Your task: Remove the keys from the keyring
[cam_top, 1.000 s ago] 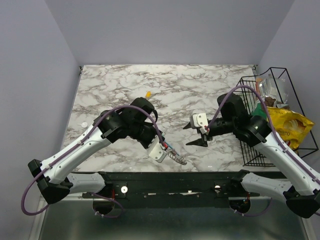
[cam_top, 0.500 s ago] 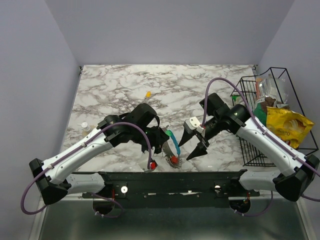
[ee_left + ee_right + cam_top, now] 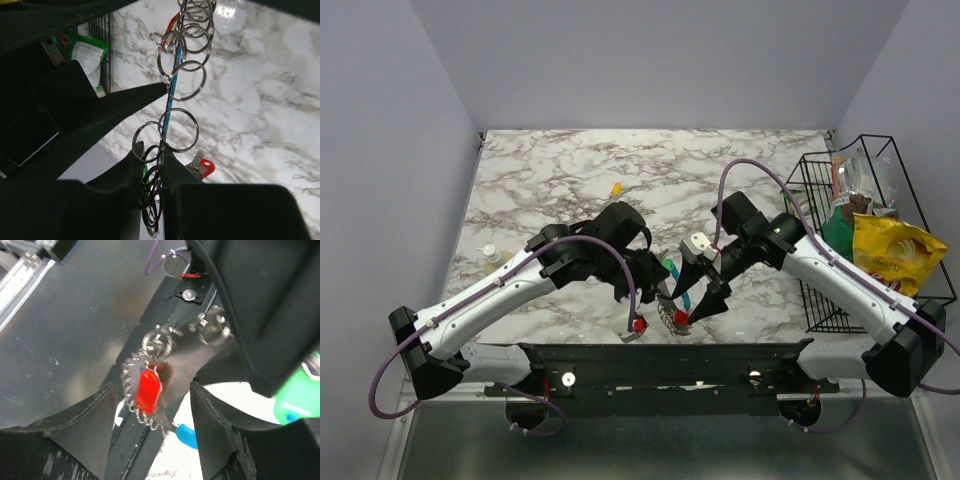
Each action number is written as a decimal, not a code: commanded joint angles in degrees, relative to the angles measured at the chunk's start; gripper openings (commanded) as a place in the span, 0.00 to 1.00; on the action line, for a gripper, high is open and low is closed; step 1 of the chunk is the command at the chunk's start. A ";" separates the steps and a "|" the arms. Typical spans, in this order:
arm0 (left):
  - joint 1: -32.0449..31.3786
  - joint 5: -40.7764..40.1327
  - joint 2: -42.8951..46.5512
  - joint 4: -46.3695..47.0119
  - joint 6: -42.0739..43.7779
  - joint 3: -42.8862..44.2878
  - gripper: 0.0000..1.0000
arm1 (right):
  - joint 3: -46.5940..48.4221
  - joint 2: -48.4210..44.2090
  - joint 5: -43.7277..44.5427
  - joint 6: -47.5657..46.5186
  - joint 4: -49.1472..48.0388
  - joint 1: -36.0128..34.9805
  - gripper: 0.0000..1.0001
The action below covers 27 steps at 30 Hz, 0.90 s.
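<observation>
My left gripper (image 3: pixel 653 288) (image 3: pixel 152 156) is shut on the keyring (image 3: pixel 170 95), a bright blue strip strung with several steel split rings, and holds it up near the table's front edge. The blue part shows in the top view (image 3: pixel 670 270). A red key (image 3: pixel 203 168) (image 3: pixel 680 318) (image 3: pixel 148 390) hangs from the ring's grey fuzzy-looking part (image 3: pixel 131 371). My right gripper (image 3: pixel 686 305) (image 3: pixel 152 426) is open, with one finger on each side of that red key and not touching it. A second red head (image 3: pixel 638 325) hangs under the left gripper. A yellow-orange key (image 3: pixel 616 188) lies loose on the table.
A black wire basket (image 3: pixel 820 260) with snack bags stands at the right edge. A small white-topped bottle stands at the left edge. The dark mounting rail (image 3: pixel 650 360) runs just below the ring. A green piece (image 3: pixel 295 395) shows beside the left gripper.
The left gripper has turned the ring. The right arm has swung left and down until its open fingers flank the hanging red key.
</observation>
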<state>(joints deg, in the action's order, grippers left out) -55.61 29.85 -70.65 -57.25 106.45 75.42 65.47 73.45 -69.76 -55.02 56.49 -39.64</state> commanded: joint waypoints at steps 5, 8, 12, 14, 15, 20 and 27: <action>-1.60 16.38 -0.01 -3.83 -13.64 1.84 0.00 | 2.37 11.07 -5.38 -11.39 10.19 -0.35 0.64; -1.60 19.28 -0.36 -3.48 -13.47 0.00 0.00 | 7.02 16.09 -7.23 -22.03 22.32 -0.35 0.59; -0.03 19.46 -1.15 -4.52 -12.59 -0.45 0.00 | 9.15 19.11 -8.21 -30.04 31.05 0.87 0.54; 1.55 19.46 -1.33 -6.20 -11.97 -0.53 0.00 | 8.62 17.44 -7.33 -31.11 30.79 1.23 0.56; 1.91 19.46 -1.33 -6.55 -11.97 -0.53 0.00 | 8.97 16.99 -7.58 -30.59 30.87 1.66 0.56; 3.32 19.37 -2.47 -8.13 -11.98 -0.27 0.00 | 8.36 16.90 -8.11 -31.11 31.05 1.67 0.61; 4.99 17.71 -4.93 -11.56 -8.55 -0.01 0.00 | 7.21 15.41 -9.52 -31.72 30.96 1.67 0.63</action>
<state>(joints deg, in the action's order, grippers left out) -51.68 45.06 -74.41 -66.00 95.29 74.48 73.01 90.67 -77.06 -84.44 76.40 -38.04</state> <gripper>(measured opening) 0.230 0.626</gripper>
